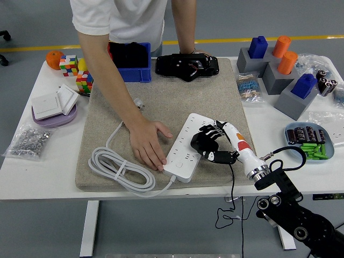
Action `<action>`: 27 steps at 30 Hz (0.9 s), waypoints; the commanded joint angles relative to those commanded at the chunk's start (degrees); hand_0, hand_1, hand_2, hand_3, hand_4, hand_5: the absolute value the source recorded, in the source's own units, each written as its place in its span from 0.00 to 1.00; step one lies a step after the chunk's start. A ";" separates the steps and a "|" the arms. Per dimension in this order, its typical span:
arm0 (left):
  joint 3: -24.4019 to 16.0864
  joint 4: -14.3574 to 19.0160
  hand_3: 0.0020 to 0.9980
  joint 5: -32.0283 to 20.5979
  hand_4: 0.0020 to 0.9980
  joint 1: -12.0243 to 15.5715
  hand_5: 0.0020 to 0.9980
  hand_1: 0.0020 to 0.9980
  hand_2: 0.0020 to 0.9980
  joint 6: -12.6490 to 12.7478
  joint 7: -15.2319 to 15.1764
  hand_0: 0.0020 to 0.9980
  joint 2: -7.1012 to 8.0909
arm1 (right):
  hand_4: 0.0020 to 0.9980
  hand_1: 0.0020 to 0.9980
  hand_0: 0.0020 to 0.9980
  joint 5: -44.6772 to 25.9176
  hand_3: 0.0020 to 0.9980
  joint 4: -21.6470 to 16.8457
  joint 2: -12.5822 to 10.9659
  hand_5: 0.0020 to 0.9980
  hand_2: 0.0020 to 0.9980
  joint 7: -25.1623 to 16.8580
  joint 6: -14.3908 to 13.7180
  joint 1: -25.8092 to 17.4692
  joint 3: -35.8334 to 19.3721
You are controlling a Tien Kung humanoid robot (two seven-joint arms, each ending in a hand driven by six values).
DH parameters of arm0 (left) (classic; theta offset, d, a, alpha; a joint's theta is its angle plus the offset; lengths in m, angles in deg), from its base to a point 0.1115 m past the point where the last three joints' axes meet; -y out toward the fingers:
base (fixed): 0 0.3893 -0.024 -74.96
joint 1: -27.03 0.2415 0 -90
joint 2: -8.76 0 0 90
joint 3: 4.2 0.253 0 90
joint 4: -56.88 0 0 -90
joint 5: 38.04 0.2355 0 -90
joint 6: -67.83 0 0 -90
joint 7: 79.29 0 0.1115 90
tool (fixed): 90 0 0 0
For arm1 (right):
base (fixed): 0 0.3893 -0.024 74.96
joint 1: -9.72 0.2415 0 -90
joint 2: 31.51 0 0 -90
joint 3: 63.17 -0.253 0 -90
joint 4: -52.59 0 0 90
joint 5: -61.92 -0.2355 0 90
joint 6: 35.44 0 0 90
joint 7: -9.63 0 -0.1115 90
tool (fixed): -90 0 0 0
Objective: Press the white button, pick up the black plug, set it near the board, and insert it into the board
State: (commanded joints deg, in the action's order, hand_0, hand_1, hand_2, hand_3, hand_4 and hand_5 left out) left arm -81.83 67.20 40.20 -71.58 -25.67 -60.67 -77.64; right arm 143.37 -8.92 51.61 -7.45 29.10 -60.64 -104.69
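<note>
The white power strip (pixel 185 141) lies slantwise on the grey felt mat (pixel 161 102), and its white cord (pixel 119 167) is coiled to the left. My right hand (pixel 209 144) hovers over the strip's right edge. Its black fingers (pixel 215 129) are curled around the black plug (pixel 199 142), which touches or sits just above the strip's sockets. The plug's black wire (pixel 232 188) hangs off the table's front. A person's hand (pixel 146 144) lies flat on the mat against the strip's left side. My left arm is out of view.
A blue bin (pixel 131 60) and a black device (pixel 187 66) stand at the back of the mat. Cubes (pixel 76 71) and a purple dish of switches (pixel 52 107) are on the left. Grey blocks with pegs (pixel 279 67) and a tray of parts (pixel 312 141) are on the right.
</note>
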 joint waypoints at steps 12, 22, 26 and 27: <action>-0.06 0.00 0.68 0.01 0.65 0.10 0.29 0.66 0.59 0.01 0.05 0.71 -0.04 | 1.00 0.78 0.76 -0.14 0.75 -0.14 0.13 0.14 0.75 -0.29 0.29 -0.06 -0.30; 0.17 0.00 0.68 0.24 0.65 0.03 0.29 0.66 0.59 -0.07 0.12 0.71 0.04 | 1.00 0.80 0.78 0.39 0.76 -1.36 -0.22 0.18 0.77 -0.78 0.48 -1.28 -2.49; 0.33 0.00 0.68 0.09 0.65 0.01 0.29 0.66 0.59 -0.08 0.09 0.71 0.08 | 1.00 0.80 0.79 0.20 0.75 -4.05 -1.46 0.22 0.76 -2.04 0.87 -3.32 -5.03; 0.34 0.00 0.68 0.06 0.65 0.02 0.29 0.66 0.59 -0.08 0.09 0.71 0.08 | 1.00 0.80 0.79 0.14 0.75 -4.63 -1.72 0.22 0.76 -2.25 0.94 -3.74 -5.50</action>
State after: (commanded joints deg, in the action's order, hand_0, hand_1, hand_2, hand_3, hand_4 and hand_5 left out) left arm -81.50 67.20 40.26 -71.56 -25.75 -60.58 -77.56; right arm 143.51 -13.54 49.89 -9.70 30.05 -64.38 -110.19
